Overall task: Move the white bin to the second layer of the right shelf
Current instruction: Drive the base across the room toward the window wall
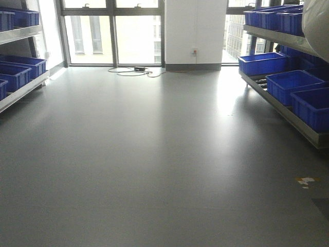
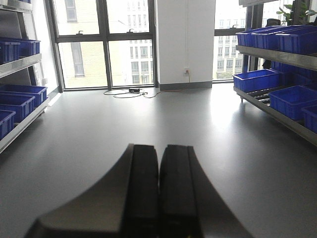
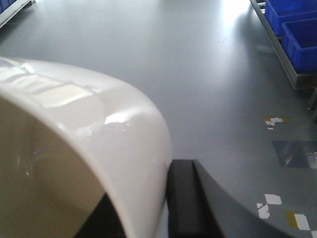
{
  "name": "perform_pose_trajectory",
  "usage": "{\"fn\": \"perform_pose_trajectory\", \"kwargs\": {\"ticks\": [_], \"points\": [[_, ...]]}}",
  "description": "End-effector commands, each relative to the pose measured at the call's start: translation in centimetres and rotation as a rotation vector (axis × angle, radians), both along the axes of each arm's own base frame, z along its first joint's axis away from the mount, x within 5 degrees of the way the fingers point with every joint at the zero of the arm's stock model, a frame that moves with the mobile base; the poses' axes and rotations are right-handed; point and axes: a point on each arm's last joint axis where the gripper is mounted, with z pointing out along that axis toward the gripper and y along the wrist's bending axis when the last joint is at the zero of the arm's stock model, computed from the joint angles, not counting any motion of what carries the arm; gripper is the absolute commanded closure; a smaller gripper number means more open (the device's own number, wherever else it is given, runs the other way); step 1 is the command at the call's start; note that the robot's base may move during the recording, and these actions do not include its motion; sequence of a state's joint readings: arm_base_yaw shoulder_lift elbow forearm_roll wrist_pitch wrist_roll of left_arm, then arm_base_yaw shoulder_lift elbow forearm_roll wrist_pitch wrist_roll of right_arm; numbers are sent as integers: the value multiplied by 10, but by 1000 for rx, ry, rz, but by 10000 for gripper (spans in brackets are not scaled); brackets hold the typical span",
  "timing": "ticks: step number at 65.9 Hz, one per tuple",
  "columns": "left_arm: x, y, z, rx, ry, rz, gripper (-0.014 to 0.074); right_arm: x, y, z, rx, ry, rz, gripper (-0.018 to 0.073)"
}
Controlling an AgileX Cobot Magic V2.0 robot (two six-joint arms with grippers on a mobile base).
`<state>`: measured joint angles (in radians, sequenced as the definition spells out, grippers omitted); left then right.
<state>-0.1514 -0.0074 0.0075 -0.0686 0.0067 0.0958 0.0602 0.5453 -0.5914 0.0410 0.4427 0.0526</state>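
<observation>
Judging by the views, the pickup is done and the placing is left. Well to the left of the right shelf (image 1: 288, 110), the left gripper (image 2: 158, 198) is seen closed on nothing. Nearer the shelf, the bin (image 3: 99, 124) is held off the floor (image 1: 154, 154), its rim clamped by the right gripper (image 3: 141, 213); the second layer (image 1: 258, 81) is not yet reached. A glossy cream wall with a rounded lip is shown.
</observation>
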Motion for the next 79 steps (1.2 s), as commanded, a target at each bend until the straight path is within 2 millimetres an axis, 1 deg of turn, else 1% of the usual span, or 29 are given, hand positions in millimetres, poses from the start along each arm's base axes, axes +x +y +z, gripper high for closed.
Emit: {"fn": "perform_pose_trajectory", "kwargs": {"ticks": [1, 79], "points": [[0, 1, -3, -23, -64, 3, 512, 2, -1, 19, 3, -128, -9, 536], [0, 1, -3, -23, -64, 3, 512, 2, -1, 19, 3, -128, -9, 536]]}}
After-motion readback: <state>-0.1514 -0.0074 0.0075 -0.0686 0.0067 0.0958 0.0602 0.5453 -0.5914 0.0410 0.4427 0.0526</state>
